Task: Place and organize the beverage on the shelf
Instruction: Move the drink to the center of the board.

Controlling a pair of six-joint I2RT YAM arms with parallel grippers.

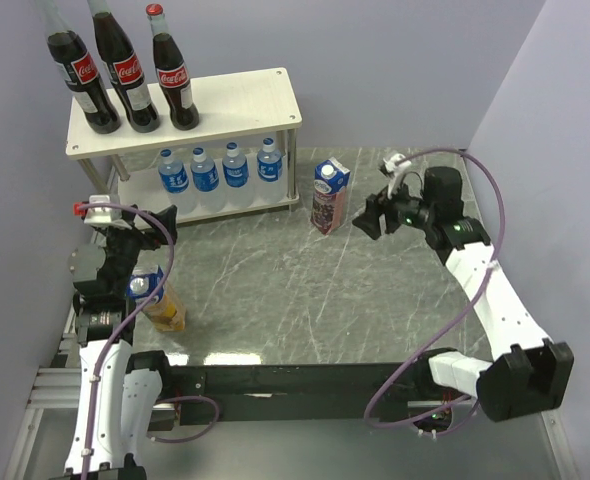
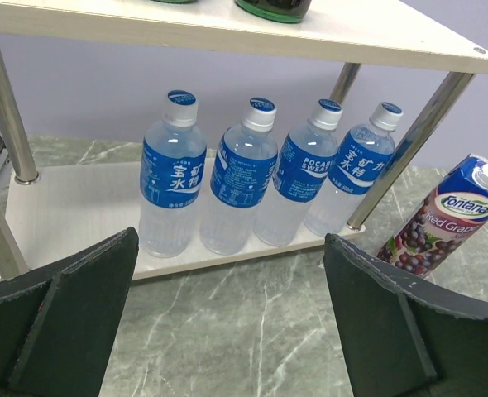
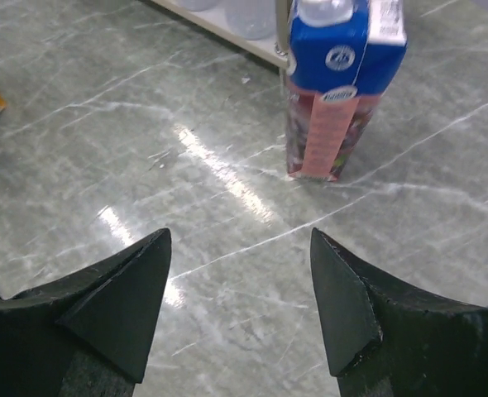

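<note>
The shelf (image 1: 245,100) stands at the back left. Three cola bottles (image 1: 125,70) stand on its top board and several blue-labelled water bottles (image 2: 171,178) line its lower board (image 2: 70,207). A purple juice carton (image 1: 330,197) stands upright on the table just right of the shelf. It also shows in the right wrist view as the purple carton (image 3: 339,91). A yellow juice carton (image 1: 162,303) stands beside the left arm. My left gripper (image 2: 232,240) is open and empty, facing the water bottles. My right gripper (image 3: 240,236) is open and empty, a short way right of the purple carton.
The grey marble table (image 1: 305,290) runs from the shelf to the arm bases. Purple walls close in the back and the right side. A black rail (image 1: 295,378) lies along the near edge. Cables loop from both arms.
</note>
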